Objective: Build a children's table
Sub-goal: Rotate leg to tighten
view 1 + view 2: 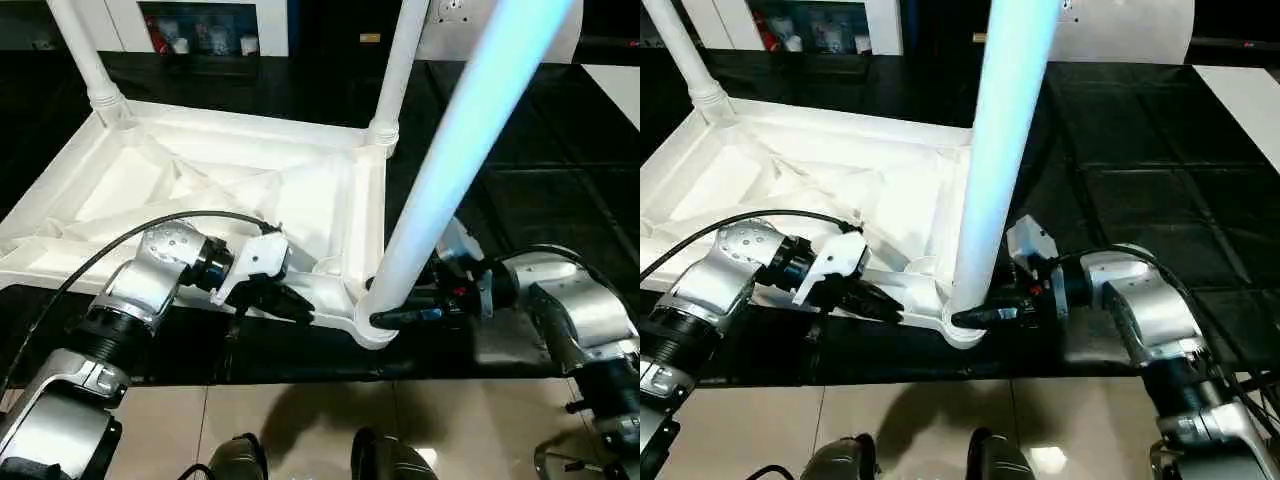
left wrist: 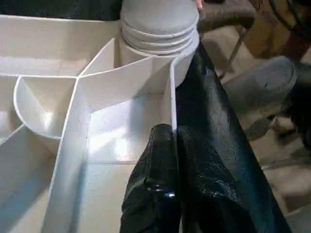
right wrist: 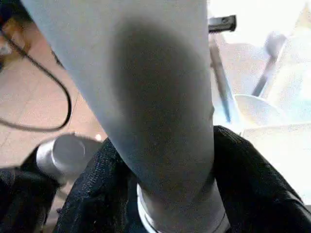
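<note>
The children's table top [image 1: 200, 190] lies upside down on a black mat, ribbed underside up. Two white legs stand in its far corner sockets, one on the left [image 1: 85, 50] and one on the right [image 1: 400, 60]. A third leg [image 1: 450, 160] stands tilted in the near right corner socket [image 1: 365, 325]. My right gripper [image 1: 385, 318] is shut around this leg just above the socket, with a black finger on each side [image 3: 97, 179]. My left gripper [image 1: 300, 305] is shut on the thin near rim [image 2: 172, 97] of the top, just left of that corner.
The black mat [image 1: 560, 150] stretches to the right and behind the table top. A white cabinet with dark compartments [image 1: 200, 25] stands at the back. Beige tiled floor [image 1: 300, 420] and my feet [image 1: 380, 460] lie below the mat's near edge.
</note>
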